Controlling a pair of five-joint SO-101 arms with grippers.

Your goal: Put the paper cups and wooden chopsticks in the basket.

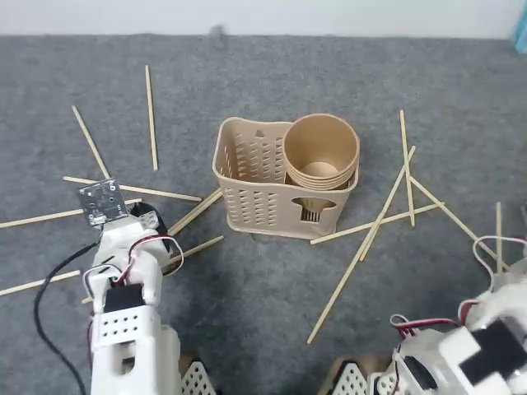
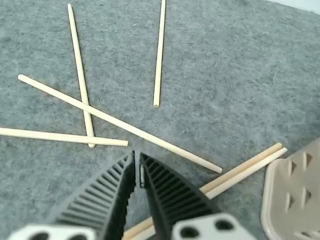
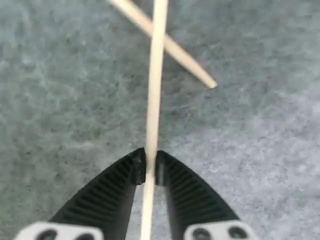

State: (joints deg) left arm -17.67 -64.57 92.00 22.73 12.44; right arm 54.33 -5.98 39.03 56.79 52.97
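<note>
1 wooden chopstick (image 3: 156,90) between the slightly open fingers of right end effector (image 3: 150,162); left end effector (image 2: 137,159) pressed together.

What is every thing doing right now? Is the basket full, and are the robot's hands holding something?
Basket: upright, cups in one end.
Paper cups: nested in a stack, upright inside the basket.
Loose chopsticks: lying flat on the mat, outside the basket.
Left hand: shut, holding nothing.
Right hand: slightly open, with a chopstick between its fingers.
</note>
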